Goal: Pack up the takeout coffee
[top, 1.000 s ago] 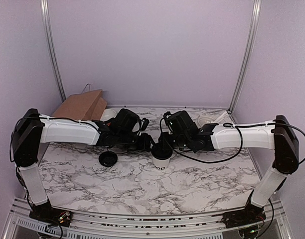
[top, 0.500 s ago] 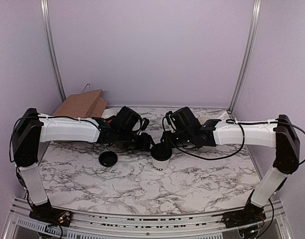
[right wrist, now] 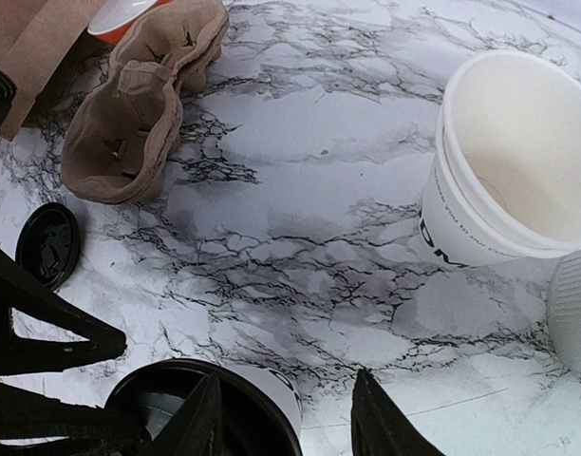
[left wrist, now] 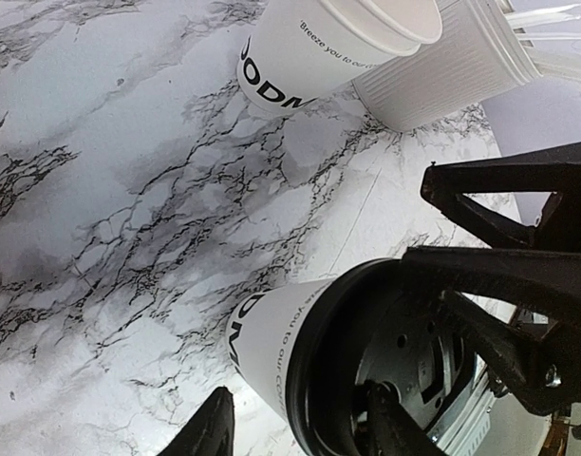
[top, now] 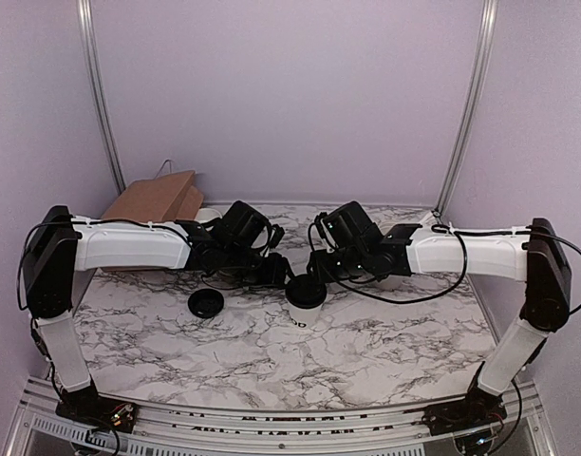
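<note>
The cup (top: 306, 313) stands on the table (top: 385, 351) under its black lid (top: 306, 291), with the left gripper (left wrist: 298, 394) and right gripper (right wrist: 286, 375) both parted loosely about the lid, holding nothing, so I judge a finger catching the rim could pop the lid or tip the cup.
</note>
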Controlling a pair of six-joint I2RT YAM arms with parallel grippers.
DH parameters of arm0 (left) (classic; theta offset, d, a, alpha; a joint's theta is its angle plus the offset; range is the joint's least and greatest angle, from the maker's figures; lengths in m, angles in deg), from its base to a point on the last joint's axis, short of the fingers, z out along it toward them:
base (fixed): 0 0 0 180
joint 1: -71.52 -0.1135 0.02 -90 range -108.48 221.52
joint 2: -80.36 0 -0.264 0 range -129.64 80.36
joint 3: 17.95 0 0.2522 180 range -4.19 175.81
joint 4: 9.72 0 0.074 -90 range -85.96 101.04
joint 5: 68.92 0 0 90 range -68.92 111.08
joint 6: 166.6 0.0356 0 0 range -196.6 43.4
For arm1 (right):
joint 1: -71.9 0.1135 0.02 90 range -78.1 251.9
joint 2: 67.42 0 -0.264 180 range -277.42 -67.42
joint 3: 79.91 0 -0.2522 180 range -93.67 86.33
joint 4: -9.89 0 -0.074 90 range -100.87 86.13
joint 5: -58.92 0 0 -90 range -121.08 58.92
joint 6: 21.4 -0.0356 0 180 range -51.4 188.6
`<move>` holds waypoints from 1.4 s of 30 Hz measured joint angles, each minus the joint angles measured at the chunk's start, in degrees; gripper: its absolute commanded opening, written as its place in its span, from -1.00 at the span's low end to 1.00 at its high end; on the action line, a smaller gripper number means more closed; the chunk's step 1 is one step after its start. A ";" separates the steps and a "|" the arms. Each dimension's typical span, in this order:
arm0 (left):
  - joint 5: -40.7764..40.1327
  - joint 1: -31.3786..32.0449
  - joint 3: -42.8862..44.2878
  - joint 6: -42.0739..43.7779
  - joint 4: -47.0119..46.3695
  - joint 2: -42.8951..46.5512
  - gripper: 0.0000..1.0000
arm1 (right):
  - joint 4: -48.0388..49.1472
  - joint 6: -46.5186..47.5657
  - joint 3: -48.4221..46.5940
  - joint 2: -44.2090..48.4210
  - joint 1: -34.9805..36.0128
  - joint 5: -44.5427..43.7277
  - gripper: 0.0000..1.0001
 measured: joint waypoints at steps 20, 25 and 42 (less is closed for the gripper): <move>-0.33 0.00 0.00 0.66 1.29 0.50 0.03 | -2.82 1.18 -1.46 0.00 0.00 0.00 0.06; -0.37 0.00 0.00 0.90 1.55 0.66 0.03 | -3.69 1.38 -2.19 0.00 0.00 0.00 0.07; 0.15 0.92 2.73 2.19 3.82 1.03 0.03 | -4.59 1.33 -1.99 3.19 -1.09 1.70 0.09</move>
